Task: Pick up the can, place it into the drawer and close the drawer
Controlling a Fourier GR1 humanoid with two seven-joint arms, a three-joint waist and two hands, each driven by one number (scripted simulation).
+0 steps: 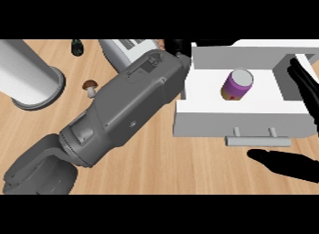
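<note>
A purple can (236, 84) with a grey top stands tilted inside the open white drawer (242, 119), free of both hands. My right hand (309, 93) is open: its long black fingers run along the drawer's right wall, and the thumb (286, 163) lies below the drawer's grey handle (256, 140). My left forearm (121, 109) slants up from the lower left to the drawer's back left corner. Only a black scrap of the left hand (175, 46) shows there, behind the wrist.
A big white cylinder (27, 75) stands at the far left. A small brown mushroom (89, 87) lies beside the left forearm. A dark small object (76, 46) and a white-grey appliance (124, 49) sit along the back edge. Bare wood counter (188, 169) spreads in front.
</note>
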